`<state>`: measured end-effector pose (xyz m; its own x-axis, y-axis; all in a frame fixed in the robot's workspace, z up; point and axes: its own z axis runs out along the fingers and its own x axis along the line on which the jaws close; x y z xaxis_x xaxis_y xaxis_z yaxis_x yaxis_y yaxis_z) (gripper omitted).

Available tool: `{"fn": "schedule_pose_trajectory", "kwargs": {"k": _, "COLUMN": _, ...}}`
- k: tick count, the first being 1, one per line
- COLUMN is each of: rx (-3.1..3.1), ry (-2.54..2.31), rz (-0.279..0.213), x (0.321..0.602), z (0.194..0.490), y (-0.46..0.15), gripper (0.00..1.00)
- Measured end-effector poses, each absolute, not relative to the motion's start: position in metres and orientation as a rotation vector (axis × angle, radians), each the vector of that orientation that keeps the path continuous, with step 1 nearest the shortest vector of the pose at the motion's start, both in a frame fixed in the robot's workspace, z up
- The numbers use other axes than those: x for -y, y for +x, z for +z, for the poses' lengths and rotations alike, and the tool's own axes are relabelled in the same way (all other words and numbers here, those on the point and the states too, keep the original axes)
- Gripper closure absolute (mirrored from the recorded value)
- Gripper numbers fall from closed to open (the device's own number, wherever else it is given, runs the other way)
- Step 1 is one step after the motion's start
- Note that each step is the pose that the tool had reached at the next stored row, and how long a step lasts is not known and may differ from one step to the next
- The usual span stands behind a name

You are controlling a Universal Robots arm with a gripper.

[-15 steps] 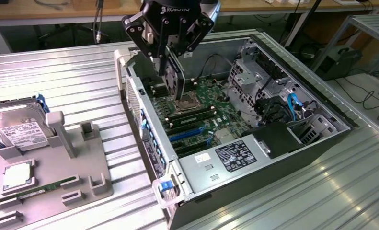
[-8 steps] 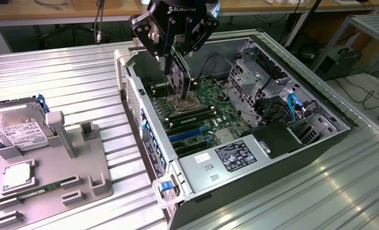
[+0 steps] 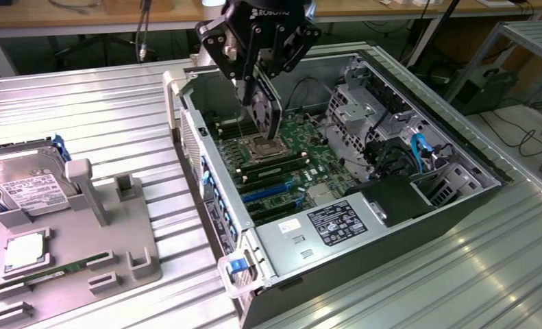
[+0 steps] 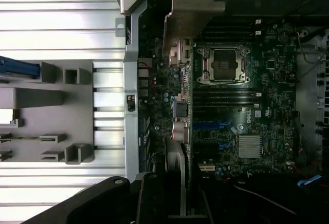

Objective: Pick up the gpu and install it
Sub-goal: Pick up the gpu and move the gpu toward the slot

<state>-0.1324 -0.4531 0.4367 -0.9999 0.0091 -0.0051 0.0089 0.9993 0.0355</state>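
The gpu (image 3: pixel 265 113) hangs edge-on as a thin dark slab, with my gripper (image 3: pixel 259 81) shut on its upper part. It is over the open computer case (image 3: pixel 218 205), well above the motherboard (image 3: pixel 300 159) near the CPU socket (image 3: pixel 264 147). In the wrist view the gpu (image 4: pixel 181 116) runs as a narrow strip ending in its silver bracket (image 4: pixel 191 5), beside the socket (image 4: pixel 222 64). The blue expansion slots (image 4: pixel 212 125) lie alongside it. The gripper (image 4: pixel 177 196) holds the card's near end.
A grey fixture tray (image 3: pixel 115 236) at the exterior view's left holds a hard drive (image 3: pixel 29 188), a RAM stick (image 3: pixel 56 269) and a CPU (image 3: pixel 26 252). Drive cages and cables (image 3: pixel 380 130) fill the case's far side. Ribbed metal table (image 3: pixel 97 116) surrounds everything.
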Motion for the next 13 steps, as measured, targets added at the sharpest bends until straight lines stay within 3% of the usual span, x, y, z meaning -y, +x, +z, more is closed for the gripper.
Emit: {"fn": "schedule_pose_trajectory", "kwargs": {"k": 13, "rx": -3.136, "ry": 0.014, "rz": 0.055, "x": 0.453, "z": 0.437, "y": -0.114, "gripper": 0.72}}
